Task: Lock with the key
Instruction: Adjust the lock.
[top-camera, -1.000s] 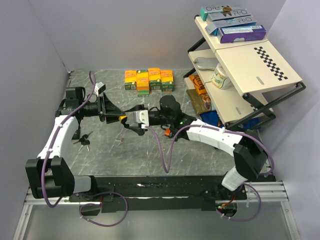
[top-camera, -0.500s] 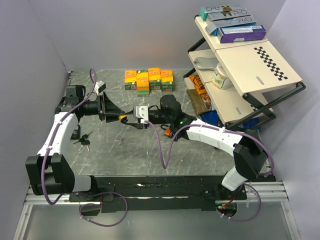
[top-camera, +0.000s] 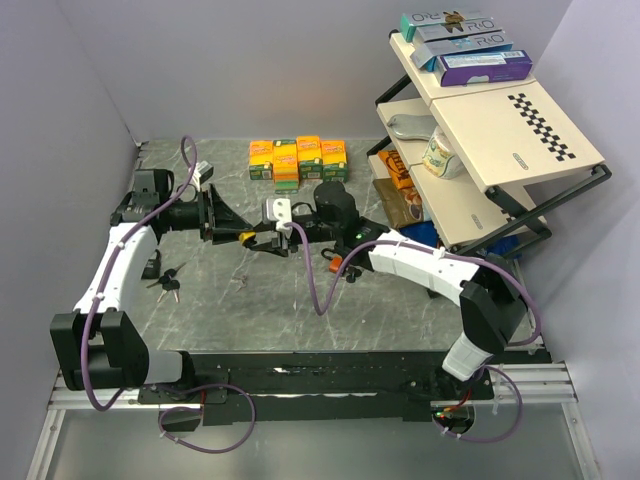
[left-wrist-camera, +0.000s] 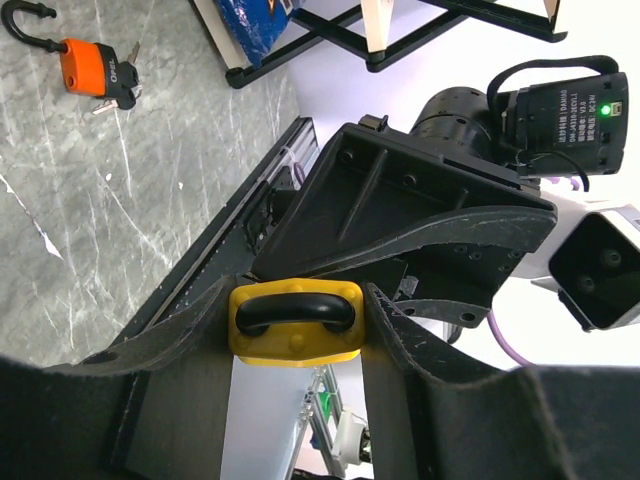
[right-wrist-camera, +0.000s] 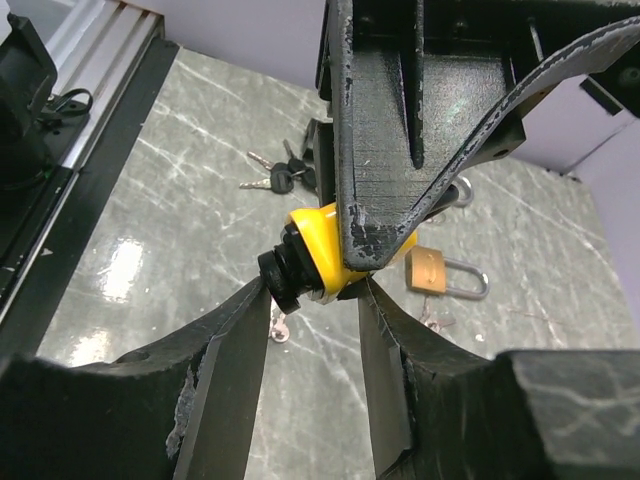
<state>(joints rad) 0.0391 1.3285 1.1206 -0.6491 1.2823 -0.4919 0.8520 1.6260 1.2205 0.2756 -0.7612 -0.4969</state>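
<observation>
A yellow padlock (left-wrist-camera: 297, 340) with a black shackle (left-wrist-camera: 296, 310) is held above the table, my left gripper (left-wrist-camera: 297, 322) shut on its sides. In the top view the padlock (top-camera: 245, 238) hangs between the two arms. The black head of the key (right-wrist-camera: 285, 275) sticks out of the padlock's (right-wrist-camera: 322, 255) lower end. My right gripper (right-wrist-camera: 312, 290) is part open round that end. One finger (right-wrist-camera: 235, 330) is near the key head and the other finger (right-wrist-camera: 385, 330) is near the yellow body's edge.
An orange padlock (left-wrist-camera: 85, 68) and a brass padlock (right-wrist-camera: 432, 270) lie on the marble table (top-camera: 280, 310). A key bunch (top-camera: 168, 283) and a loose key (right-wrist-camera: 278, 326) lie there too. Small boxes (top-camera: 298, 160) stand at the back; a shelf rack (top-camera: 480, 150) fills the right.
My right gripper has stayed at the padlock's key end, its wrist has turned, and its jaws have narrowed towards the key. The left arm holds still.
</observation>
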